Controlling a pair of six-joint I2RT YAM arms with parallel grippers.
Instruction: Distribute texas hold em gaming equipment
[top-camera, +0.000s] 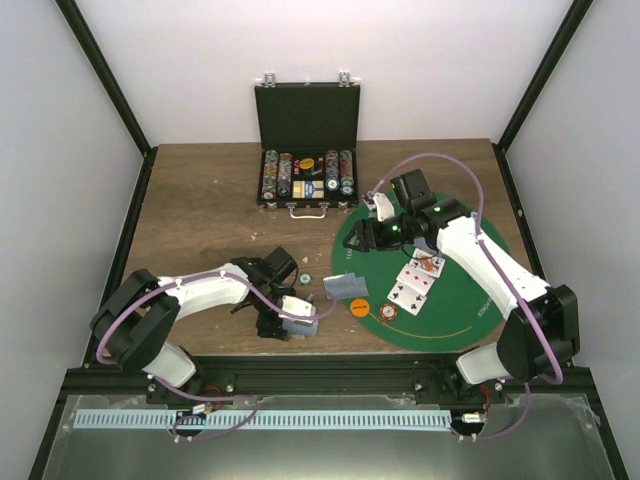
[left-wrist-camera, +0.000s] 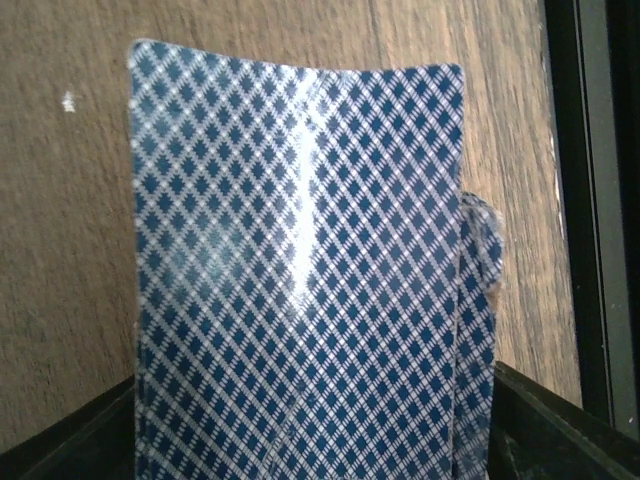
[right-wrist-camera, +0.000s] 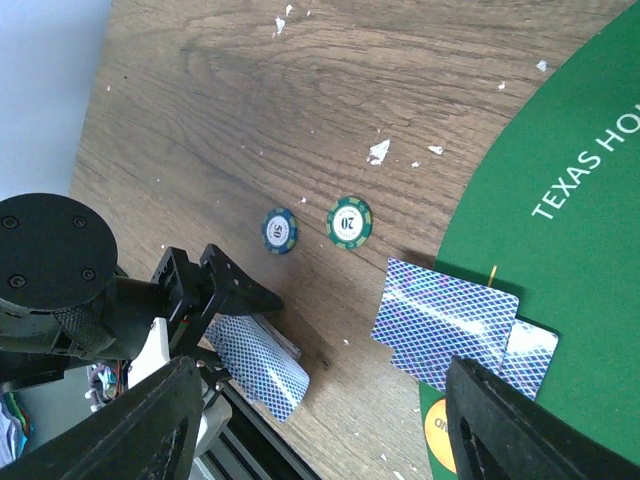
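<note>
Our left gripper (top-camera: 297, 318) has the card deck (left-wrist-camera: 300, 300) between its fingers at the near edge of the table (top-camera: 200, 220), left of the green mat (right-wrist-camera: 560, 200), likely as stock for dealing; whether it clamps, we cannot tell; our right gripper (right-wrist-camera: 320, 375) hangs wide and empty over the mat's far side, free to place pieces.

Bright, even overhead light; soft, short shadows. White glare streaks the card (left-wrist-camera: 300, 300) from 12 o'clock down. At 6 o'clock the right gripper (right-wrist-camera: 320, 370) looks blurred.
</note>
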